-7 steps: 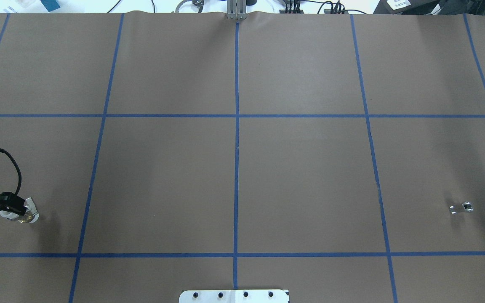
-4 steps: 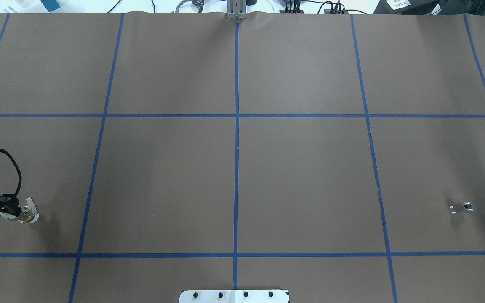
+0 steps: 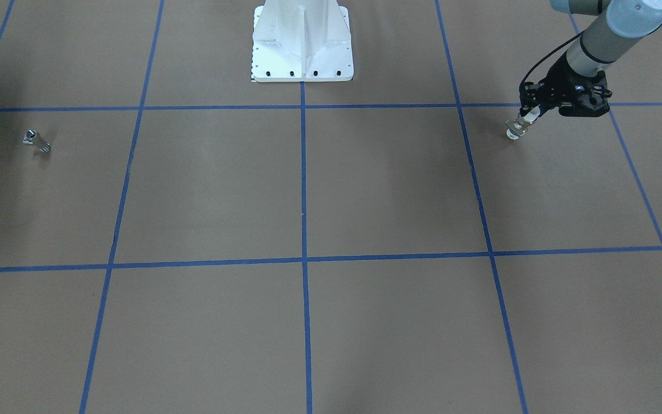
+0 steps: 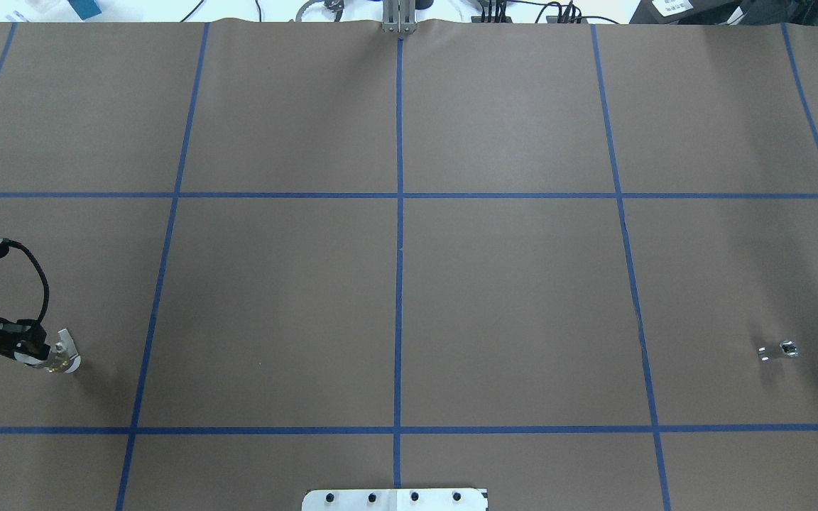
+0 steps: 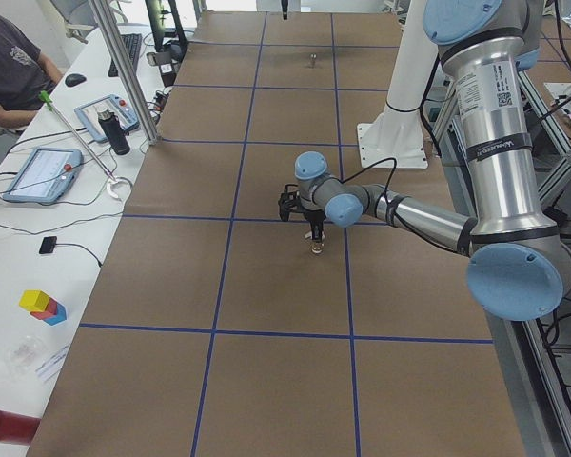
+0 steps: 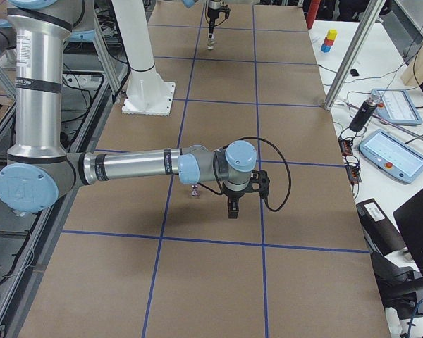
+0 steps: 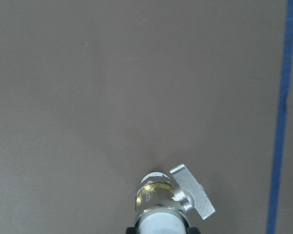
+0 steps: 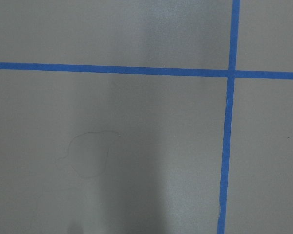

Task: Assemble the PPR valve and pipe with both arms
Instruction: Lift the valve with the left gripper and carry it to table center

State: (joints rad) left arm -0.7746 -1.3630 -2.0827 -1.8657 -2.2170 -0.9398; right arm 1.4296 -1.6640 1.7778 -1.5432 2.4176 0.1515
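Observation:
The PPR valve (image 4: 65, 360), white with a brass middle and a flat pale tab, hangs from my left gripper (image 4: 38, 352), which is shut on its white end near the table's left edge. In the front-facing view the valve (image 3: 517, 129) points down from that gripper (image 3: 530, 117), its lower end close to the brown surface. The left wrist view shows the valve (image 7: 162, 201) end-on. The pipe (image 4: 778, 350), a tiny silver stub, lies alone at the far right (image 3: 36, 141). My right gripper (image 6: 233, 208) hovers just beside the pipe (image 6: 195, 191); whether it is open or shut I cannot tell.
Blue tape lines (image 4: 399, 213) divide the brown table cover into squares. The white pedestal base (image 3: 302, 52) stands at the robot's edge. A person (image 5: 9, 57) sits at a side desk with tablets (image 5: 40, 173). The right wrist view holds only the cover and tape.
My left gripper has shifted a little to the right with the valve in it. The pipe has stayed where it was.

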